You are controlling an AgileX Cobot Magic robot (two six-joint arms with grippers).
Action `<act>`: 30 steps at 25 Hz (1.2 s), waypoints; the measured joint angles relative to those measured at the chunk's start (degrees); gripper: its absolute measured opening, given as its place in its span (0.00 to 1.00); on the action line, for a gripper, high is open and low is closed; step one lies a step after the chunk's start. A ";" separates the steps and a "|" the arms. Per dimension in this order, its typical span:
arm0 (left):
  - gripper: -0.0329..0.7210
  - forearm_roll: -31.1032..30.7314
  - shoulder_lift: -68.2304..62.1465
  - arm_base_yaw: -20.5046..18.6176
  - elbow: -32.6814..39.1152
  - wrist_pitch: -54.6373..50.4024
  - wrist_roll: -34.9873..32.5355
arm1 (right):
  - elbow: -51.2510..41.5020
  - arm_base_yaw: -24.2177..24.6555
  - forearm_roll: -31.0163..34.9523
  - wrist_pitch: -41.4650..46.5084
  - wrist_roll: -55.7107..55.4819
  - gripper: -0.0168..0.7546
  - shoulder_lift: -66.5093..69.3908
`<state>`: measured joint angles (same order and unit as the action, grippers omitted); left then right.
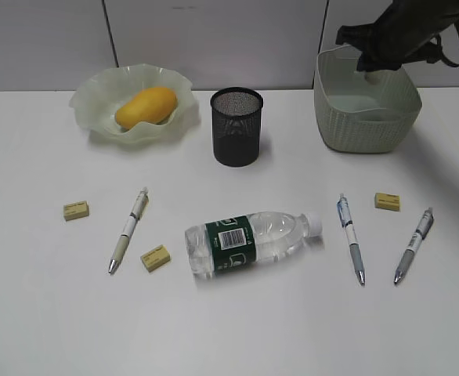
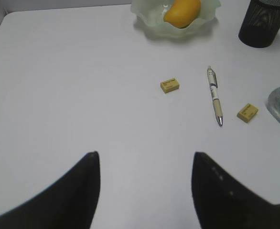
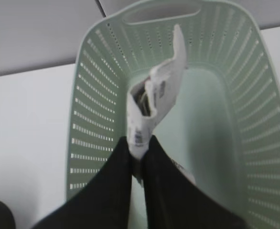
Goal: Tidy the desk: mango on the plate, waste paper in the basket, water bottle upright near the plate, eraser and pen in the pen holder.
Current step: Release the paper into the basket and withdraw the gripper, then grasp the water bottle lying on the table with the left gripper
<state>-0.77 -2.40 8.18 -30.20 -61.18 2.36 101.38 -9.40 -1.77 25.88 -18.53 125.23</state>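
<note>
The right gripper (image 3: pixel 139 155) is pinching the waste paper (image 3: pixel 156 102) between its nearly closed jaws, holding it above the open mouth of the basket (image 3: pixel 94 95). The wad is sticking up and forward from the fingertips, over the basket's inner floor, so a release here is likely to land inside. The risk is in the grip itself: the paper is caught only by its lower edge, and it could be clinging to one finger when the jaws part, then dragging back out as the arm withdraws. A light wad could also be bouncing off the wall and over the rim.

The left gripper (image 2: pixel 145 191) is hanging with its jaws spread and holding nothing, above bare desk (image 2: pixel 73 95).

The mango (image 1: pixel 146 106) is lying in the plate (image 1: pixel 96 98). The water bottle (image 1: pixel 249 243) is lying on its side and could be rolling toward the nearby pens if nudged.
</note>
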 joint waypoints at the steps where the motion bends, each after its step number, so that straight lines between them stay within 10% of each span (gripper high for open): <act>1: 0.65 0.00 0.00 0.00 0.00 0.00 0.00 | 0.00 0.00 0.00 -0.23 0.00 0.14 0.90; 9: 0.65 0.00 0.00 0.00 0.00 0.00 0.00 | 0.00 0.00 0.00 -1.04 0.00 0.81 2.97; 30: 0.65 0.00 0.00 0.00 0.00 0.00 0.00 | 0.07 -0.06 -0.07 40.84 12.10 0.68 -12.73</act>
<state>-0.77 -2.40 8.18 -30.20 -61.18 2.36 101.44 -9.46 -1.84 66.72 -6.43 112.50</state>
